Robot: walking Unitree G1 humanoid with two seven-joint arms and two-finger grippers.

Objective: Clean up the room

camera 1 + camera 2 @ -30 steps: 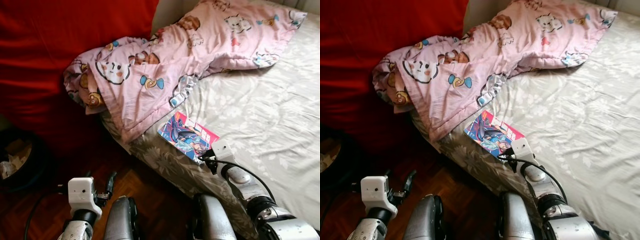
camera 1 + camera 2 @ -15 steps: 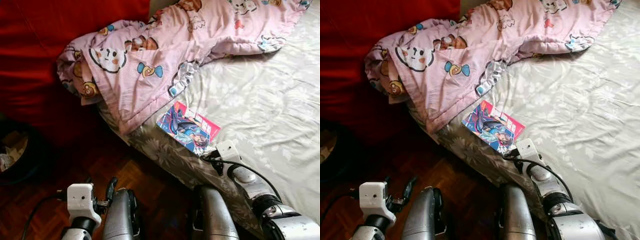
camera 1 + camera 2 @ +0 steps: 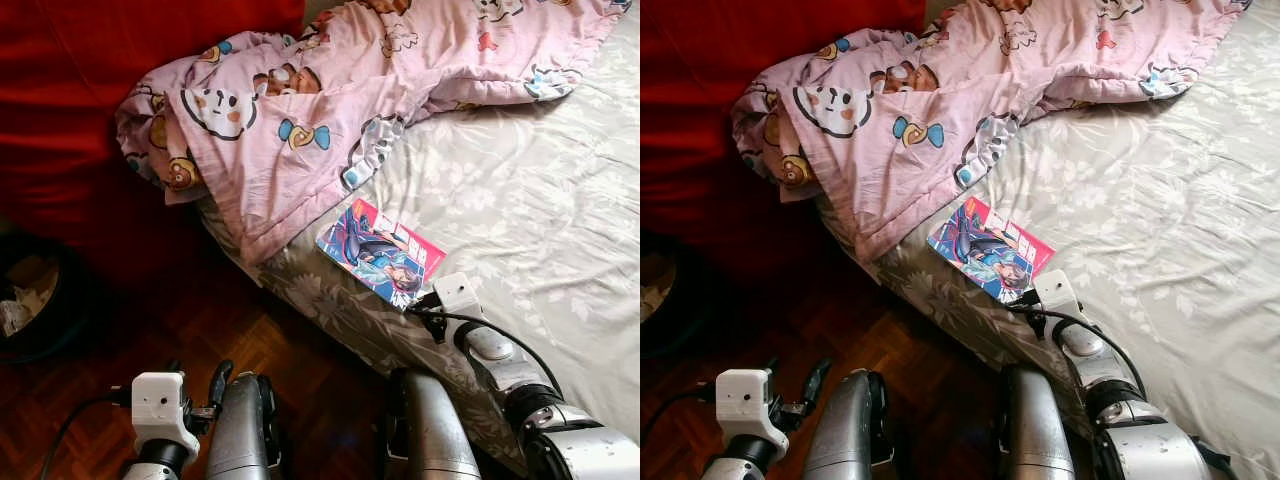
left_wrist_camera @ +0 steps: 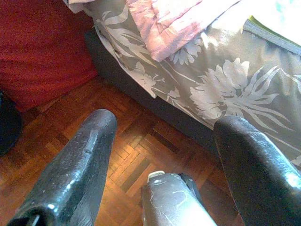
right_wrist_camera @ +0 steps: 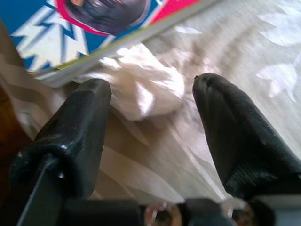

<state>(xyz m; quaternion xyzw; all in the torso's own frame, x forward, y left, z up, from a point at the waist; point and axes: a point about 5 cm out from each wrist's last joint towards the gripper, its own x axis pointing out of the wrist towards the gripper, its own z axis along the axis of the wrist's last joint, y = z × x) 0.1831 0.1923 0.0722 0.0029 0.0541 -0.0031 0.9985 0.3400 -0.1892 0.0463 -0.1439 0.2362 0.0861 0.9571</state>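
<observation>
A crumpled white tissue (image 5: 136, 94) lies on the grey flowered bed sheet (image 3: 520, 200), against the near corner of a colourful comic book (image 3: 380, 250). My right gripper (image 5: 151, 84) stands open with one black finger on either side of the tissue, neither pressing on it. From the head, this gripper (image 3: 418, 300) sits at the book's near corner, close to the bed's edge. A pink cartoon-print blanket (image 3: 300, 120) lies bunched across the bed's far corner. My left gripper (image 4: 167, 121) hangs open and empty over the parquet floor (image 4: 122, 141), low beside my leg (image 3: 215, 385).
A large red cushion (image 3: 90, 80) rises behind the floor at the left. A dark bin (image 3: 30, 300) holding paper scraps stands at the far left. The bed's flowered side (image 4: 225, 89) drops to the floor just ahead of my silver legs (image 3: 430, 430).
The whole view has shifted a little as the camera moved. My right gripper stays at the book's near corner. My left arm sits slightly lower in view.
</observation>
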